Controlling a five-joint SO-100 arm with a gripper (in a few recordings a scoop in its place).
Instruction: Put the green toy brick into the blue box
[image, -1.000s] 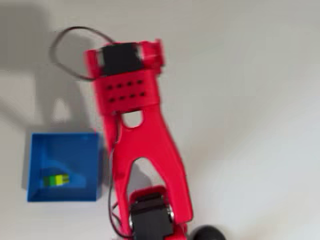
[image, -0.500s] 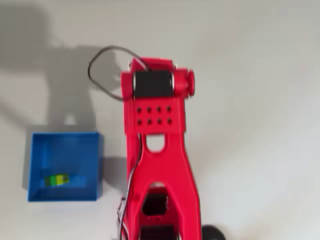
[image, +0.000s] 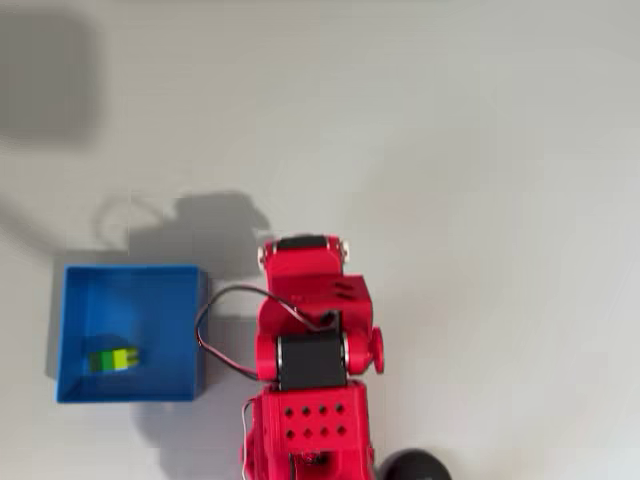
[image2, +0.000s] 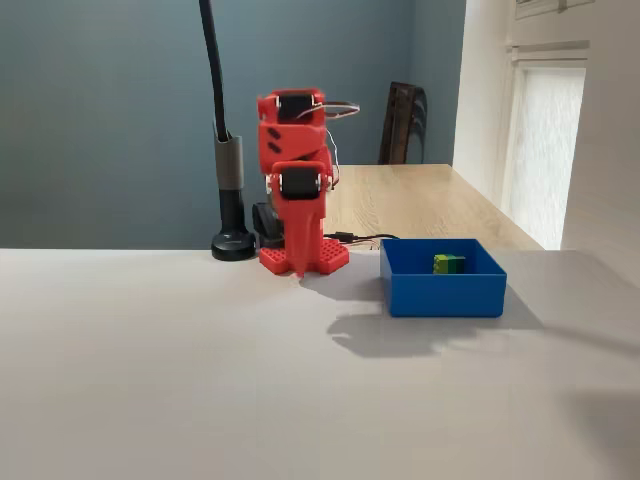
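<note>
The green toy brick (image: 111, 359) is sitting inside the blue box (image: 70, 283), near its lower-left corner in the overhead view, long axis running left-right; looks like the job's done. The gripper (image2: 299, 266) is folded up at the arm's base, right of the box overhead, empty, fingers together as far as I can see.

The red plastic arm (image2: 298, 190) carries black servo blocks, rows of small holes and a thin dark cable (image: 222, 330).

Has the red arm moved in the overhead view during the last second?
Yes. The red arm has pulled back toward the picture's bottom edge, folding up beside the blue box, which stayed put.
</note>
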